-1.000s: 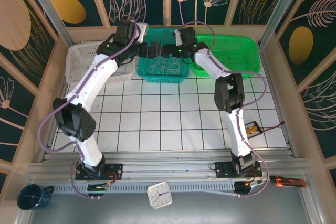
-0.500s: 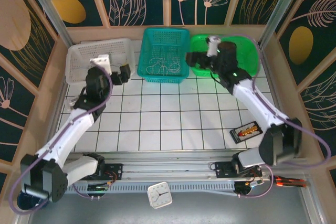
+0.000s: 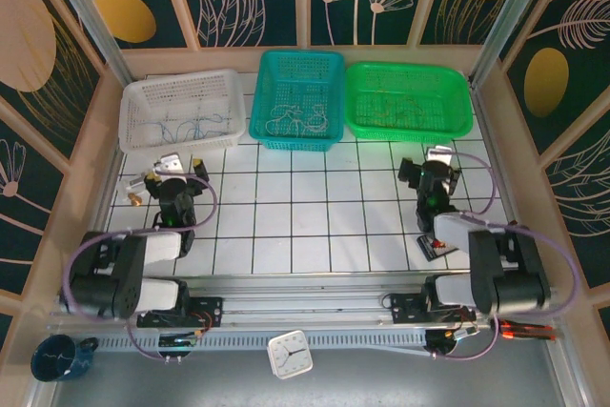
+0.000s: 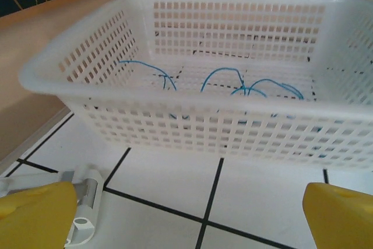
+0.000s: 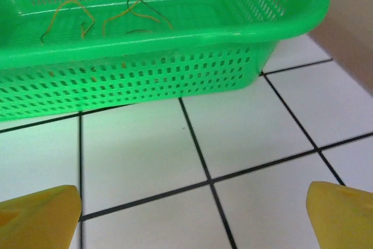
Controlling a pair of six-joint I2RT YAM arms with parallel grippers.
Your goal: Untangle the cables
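Both arms have drawn back from the baskets since half a second ago and now sit folded low by their bases. Left gripper (image 3: 172, 165) hangs over the white tiled tabletop (image 3: 305, 226), just short of the white perforated plastic basket (image 4: 175, 102). Its yellow fingertips (image 4: 35, 217) are set wide, with nothing between. Right gripper (image 3: 437, 161) is likewise wide and empty, facing the green perforated plastic basket (image 5: 145, 74).

Thin bluish cables (image 4: 247, 90) lie curled in the white basket. Thin yellowish cables (image 5: 121, 14) lie in the green one. Thin whitish cables (image 3: 297, 121) sit loosely tangled in the teal perforated plastic basket (image 3: 291, 143) between them.
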